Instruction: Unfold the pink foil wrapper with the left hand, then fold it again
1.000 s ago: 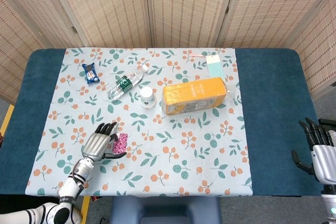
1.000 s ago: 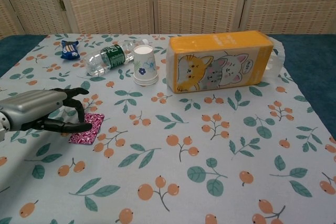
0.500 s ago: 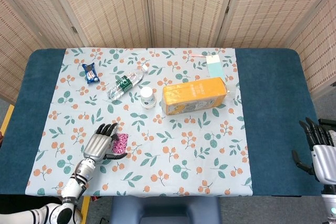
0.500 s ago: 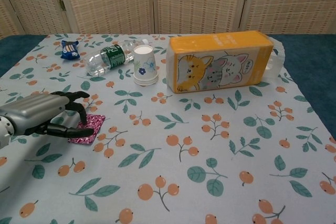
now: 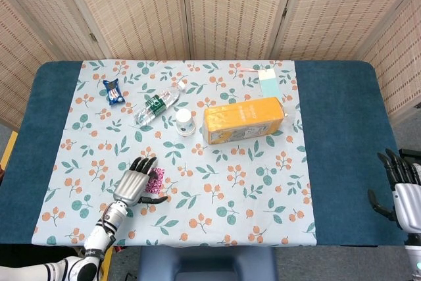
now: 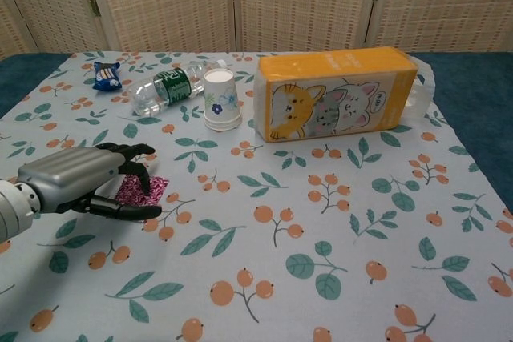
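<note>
The pink foil wrapper (image 5: pixel 157 178) (image 6: pixel 145 191) lies flat on the floral cloth at the front left. My left hand (image 5: pixel 135 183) (image 6: pixel 80 181) reaches over its left part. The dark fingertips (image 6: pixel 137 172) curl down onto the foil, and the thumb (image 6: pixel 128 212) stretches along the cloth just in front of it. Part of the wrapper is hidden under the fingers. I see no pinch on the foil. My right hand (image 5: pixel 401 192) hangs off the table's right edge with fingers apart and nothing in it. It shows only in the head view.
Behind the wrapper stand a paper cup (image 5: pixel 185 122) (image 6: pixel 221 99) and a lying water bottle (image 5: pixel 158 104) (image 6: pixel 170 86). A blue snack pack (image 5: pixel 113 91) (image 6: pixel 106 75) lies at the far left. An orange tissue pack (image 5: pixel 243 119) (image 6: pixel 337 103) lies mid-table, and a pale tag (image 5: pixel 268 83) lies further back.
My left hand has slid right and forward over the wrapper, now covering more of it, with the thumb swung out in front. The right hand has not moved.
</note>
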Motion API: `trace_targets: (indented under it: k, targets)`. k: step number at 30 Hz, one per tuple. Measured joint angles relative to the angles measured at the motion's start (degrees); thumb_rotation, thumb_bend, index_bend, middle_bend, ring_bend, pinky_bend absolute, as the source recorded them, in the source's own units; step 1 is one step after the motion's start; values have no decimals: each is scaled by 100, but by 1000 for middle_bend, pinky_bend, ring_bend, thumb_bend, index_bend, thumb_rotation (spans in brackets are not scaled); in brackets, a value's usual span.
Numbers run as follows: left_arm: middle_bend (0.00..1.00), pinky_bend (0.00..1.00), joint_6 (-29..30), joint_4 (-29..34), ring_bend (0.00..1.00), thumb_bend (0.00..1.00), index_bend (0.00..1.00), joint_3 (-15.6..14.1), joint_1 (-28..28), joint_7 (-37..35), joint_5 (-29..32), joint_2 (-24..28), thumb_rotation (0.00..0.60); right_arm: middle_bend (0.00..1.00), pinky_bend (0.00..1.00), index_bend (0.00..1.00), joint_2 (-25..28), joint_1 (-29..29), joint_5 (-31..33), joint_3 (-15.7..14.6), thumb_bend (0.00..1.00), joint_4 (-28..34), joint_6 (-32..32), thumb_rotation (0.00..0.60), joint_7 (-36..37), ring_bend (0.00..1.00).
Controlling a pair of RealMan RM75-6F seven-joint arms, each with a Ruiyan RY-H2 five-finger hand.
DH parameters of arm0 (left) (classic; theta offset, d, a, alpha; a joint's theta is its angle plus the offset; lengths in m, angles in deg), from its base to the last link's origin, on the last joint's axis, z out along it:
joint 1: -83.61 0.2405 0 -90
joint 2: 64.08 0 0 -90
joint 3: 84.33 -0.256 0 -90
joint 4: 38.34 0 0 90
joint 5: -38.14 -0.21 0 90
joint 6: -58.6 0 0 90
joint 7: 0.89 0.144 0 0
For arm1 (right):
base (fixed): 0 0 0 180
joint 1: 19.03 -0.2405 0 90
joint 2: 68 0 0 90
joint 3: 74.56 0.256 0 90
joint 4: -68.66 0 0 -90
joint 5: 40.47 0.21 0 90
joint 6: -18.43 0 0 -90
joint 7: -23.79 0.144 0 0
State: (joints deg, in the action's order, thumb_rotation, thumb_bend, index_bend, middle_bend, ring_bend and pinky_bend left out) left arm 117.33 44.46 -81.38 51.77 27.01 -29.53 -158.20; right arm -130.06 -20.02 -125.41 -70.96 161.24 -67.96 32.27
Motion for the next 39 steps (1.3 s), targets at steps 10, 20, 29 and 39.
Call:
trace_targets:
  k: [10, 20, 29, 39]
  targets:
    - [0, 0, 137, 293, 0, 119, 347, -24, -45, 180, -128, -15, 126, 43, 0, 0, -6, 18, 0, 8, 447, -31, -22, 600, 37, 0]
    - [0, 0, 344, 247, 0, 120, 345, -181, 210, 16, -164, 286, 130, 43, 0, 0, -30, -11, -31, 12, 447, -41, 7, 600, 39, 0]
    - [0, 0, 263, 44, 0, 121, 345, -220, 273, -101, -134, 226, 132, 43, 0, 0, -10, -25, -42, 21, 448, -3, 11, 600, 6, 0]
    - [0, 0, 220, 34, 0, 120, 345, -175, 200, 27, -197, 94, 130, 43, 0, 0, -1, 11, -17, 10, 447, 8, -16, 600, 3, 0]
